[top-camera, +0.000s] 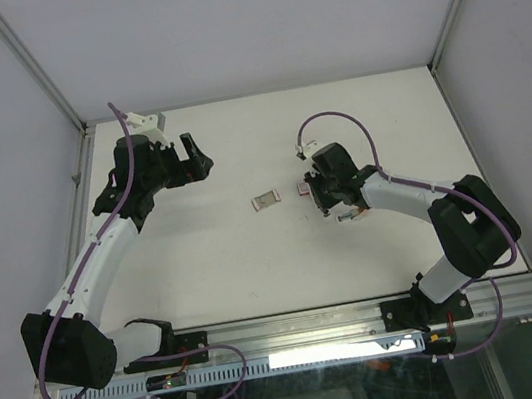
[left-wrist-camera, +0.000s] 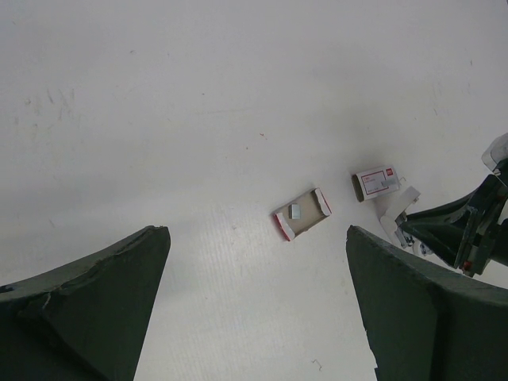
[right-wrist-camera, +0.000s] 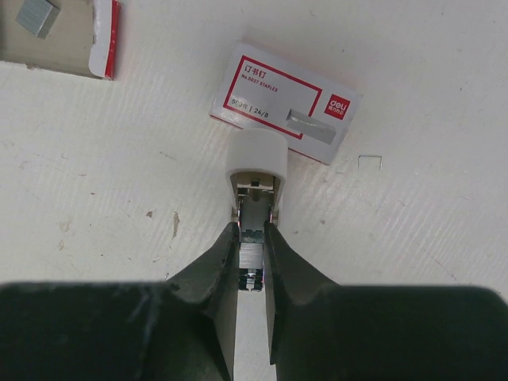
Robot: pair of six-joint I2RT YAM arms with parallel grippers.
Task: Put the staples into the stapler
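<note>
Left claw [left-wrist-camera: 258,232] hangs over the far-left of the table [top-camera: 205,260], fingers wide apart, holding nothing; prob. out of the way so the R arm has room. To its right, mid-table, the greyish inner tray [right-wrist-camera: 55,44] lies open side up w/ one short silvery strip of staples [right-wrist-camera: 38,17] in it, so the strip can be reached from above. Just right of the tray, and apart from it, the red-and-white sleeve [right-wrist-camera: 286,103] lies flat, label up. Right again, the R claw [right-wrist-camera: 250,234] is clamped on the stapler [right-wrist-camera: 255,155]. The stapler's white nose sits right at the sleeve's edge; can't tell if they touch. The metal channel shows btw the fingers, prob. pinned steady for loading. No strip is visible in the channel, so loading looks not yet done. Count: 2 claws, 1 tray, 1 strip, 1 sleeve, 1 stapler, 1 loose staple [right-wrist-camera: 369,162] beside the sleeve.
</note>
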